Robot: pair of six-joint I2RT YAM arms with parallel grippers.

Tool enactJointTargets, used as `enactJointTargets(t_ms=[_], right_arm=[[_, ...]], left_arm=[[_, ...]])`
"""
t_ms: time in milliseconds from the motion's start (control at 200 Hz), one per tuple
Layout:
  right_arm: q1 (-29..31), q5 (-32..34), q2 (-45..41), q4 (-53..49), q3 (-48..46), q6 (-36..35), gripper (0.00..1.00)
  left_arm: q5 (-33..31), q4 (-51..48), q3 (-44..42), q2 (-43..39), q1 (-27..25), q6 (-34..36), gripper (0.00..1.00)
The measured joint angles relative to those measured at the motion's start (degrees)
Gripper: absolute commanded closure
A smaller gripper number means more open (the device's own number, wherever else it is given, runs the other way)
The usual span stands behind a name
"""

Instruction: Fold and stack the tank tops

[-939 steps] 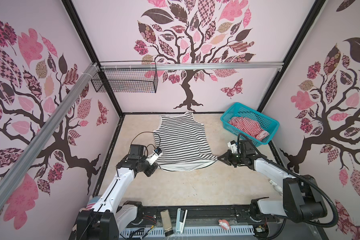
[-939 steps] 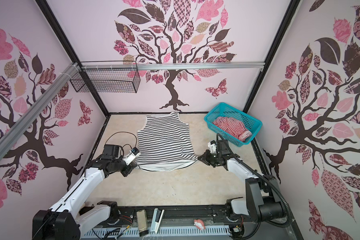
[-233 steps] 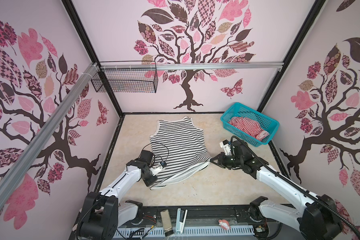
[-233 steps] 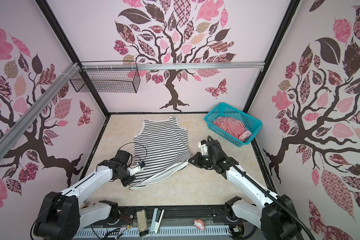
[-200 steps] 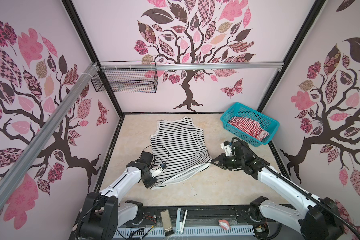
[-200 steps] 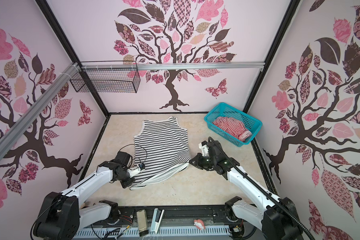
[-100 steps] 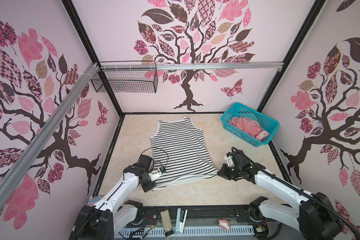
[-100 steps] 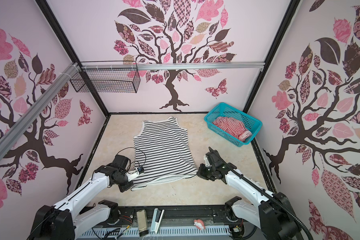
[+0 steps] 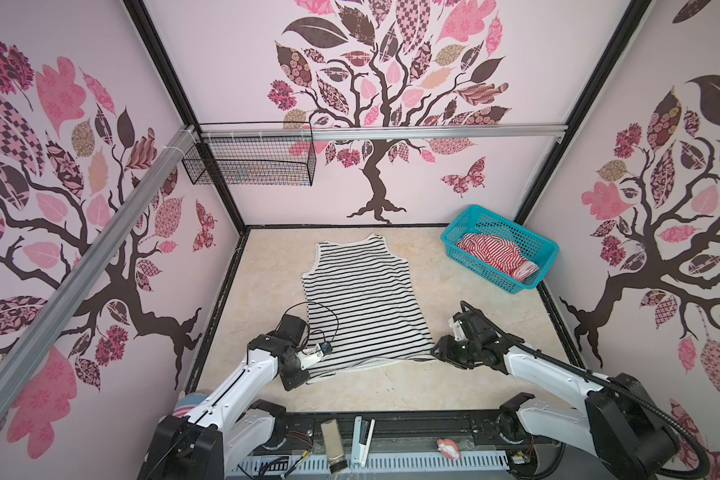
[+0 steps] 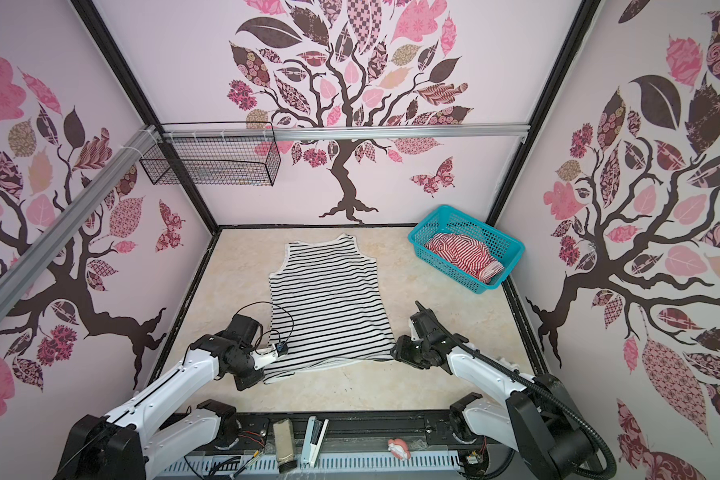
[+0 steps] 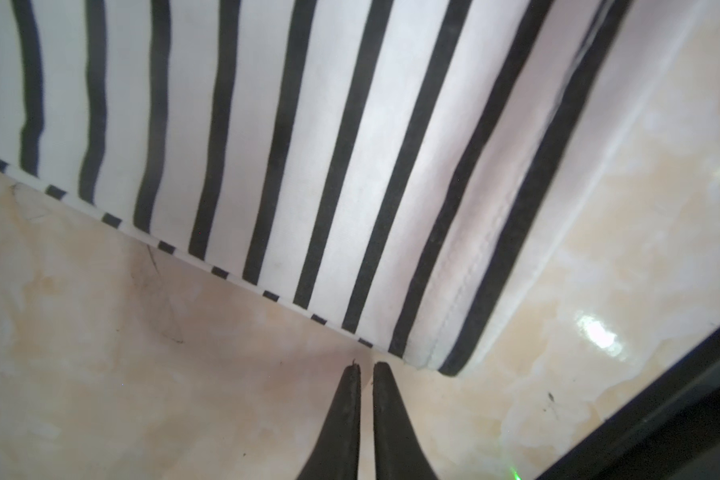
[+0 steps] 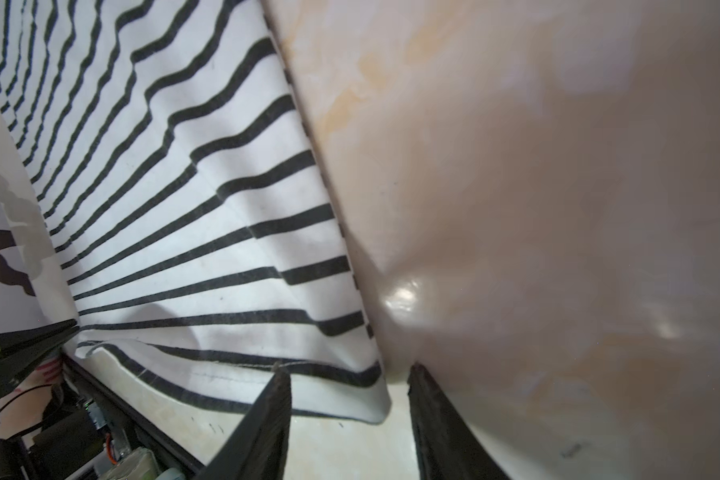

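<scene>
Black-and-white tank top (image 9: pixel 362 307) flat, long axis front-to-back, neck at far end; left gripper (image 11: pixel 364 368) pinched together, empty; right gripper (image 12: pixel 348 370) spread.

Spread tank top (image 9: pixel 360 299) centre — basket (image 9: pixel 483 274) (second top (image 9: pixel 495 253) inside) right-rear.

I log the black-and-white tank top (image 9: pixel 360 299) as matt, soft knit cloth; the tabletop (image 9: pixel 267 270) reads glossy and smooth; teal basket (image 9: pixel 483 270), moulded plastic; wire basket (image 9: pixel 250 166), thin black metal.

Black-and-white tank top (image 9: pixel 362 299) spread flat, red-and-white top (image 9: pixel 491 253) bunched in basket (image 9: pixel 493 277)
</scene>
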Motion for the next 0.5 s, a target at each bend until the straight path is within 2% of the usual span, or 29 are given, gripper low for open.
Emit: enactJointTargets(t_ms=[115,245,370,500], right_arm=[[0.0,0.4,-3.8,-2.6,0.5,0.3,0.58],[0.0,-0.3,-5.6,-3.0,3.1,1.2,0.69],[1.0,-1.1,-4.1,-0.3,4.9,2.7,0.73],[4.2,-1.4,0.6,2.6,5.5,4.0,0.74]], left_arm=[[0.9,-1.1,1.9,-1.7,0.0,-0.9,0.84],[5.0,-1.0,8.3,-0.8,-0.1,-3.4,0.82],[8.7,0.4,14.9,6.0,-1.8,-6.3,0.82],[8.2,4.6,17.9,14.8,-7.7,-9.2,0.82]])
